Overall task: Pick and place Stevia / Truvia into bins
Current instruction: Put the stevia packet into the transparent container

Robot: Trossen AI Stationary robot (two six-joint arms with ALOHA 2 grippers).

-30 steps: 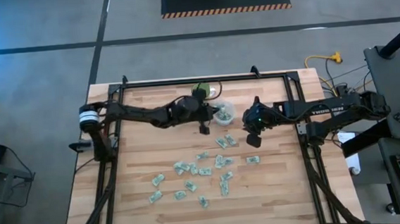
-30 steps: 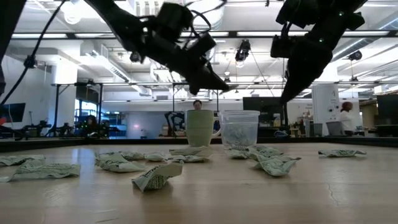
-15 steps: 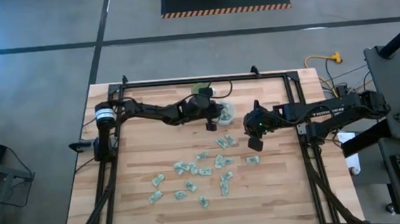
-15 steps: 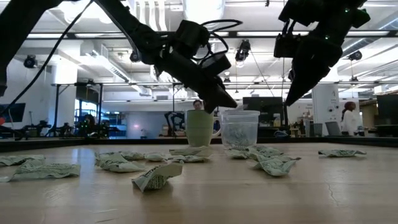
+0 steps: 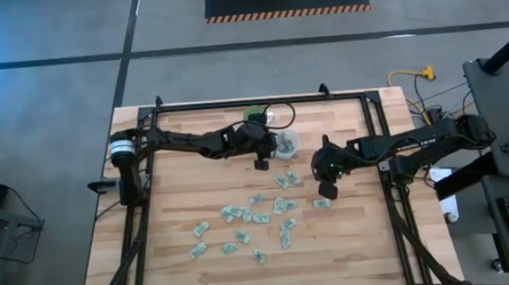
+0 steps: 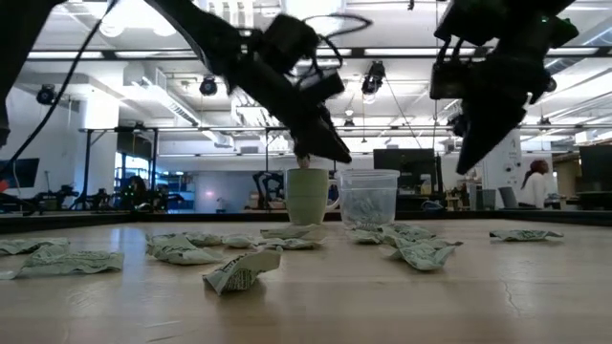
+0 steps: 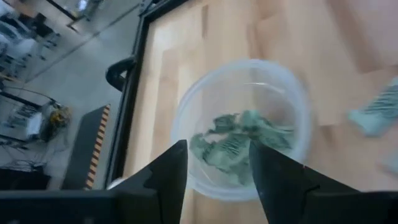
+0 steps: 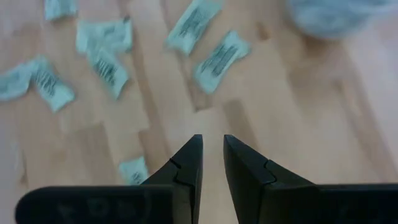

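Note:
The clear plastic cup [image 7: 249, 93] stands near the table's far edge with several pale green sachets [image 7: 239, 143] lying inside it. My left gripper [image 7: 217, 149] hovers just above the cup's rim [image 6: 369, 174], slanting down, open, with nothing between its fingers. Many more sachets [image 5: 258, 219] lie scattered flat across the middle of the table. My right gripper [image 8: 211, 146] hangs above bare wood to the right of the cup [image 5: 286, 143]. It points steeply down, open by a narrow gap and empty, with loose sachets [image 8: 214, 61] ahead of it.
A pale green mug [image 6: 308, 196] stands just left of the clear cup. A black frame [image 5: 261, 102] runs along the table's far and side edges. Bare wood lies at the table's left part [image 5: 174, 211] and near the front edge.
My left gripper has reached over the cup's rim, tipping more steeply down, and then drawn back a little. My right gripper has moved toward the table's near edge and slightly down, over bare wood to the right of the sachets.

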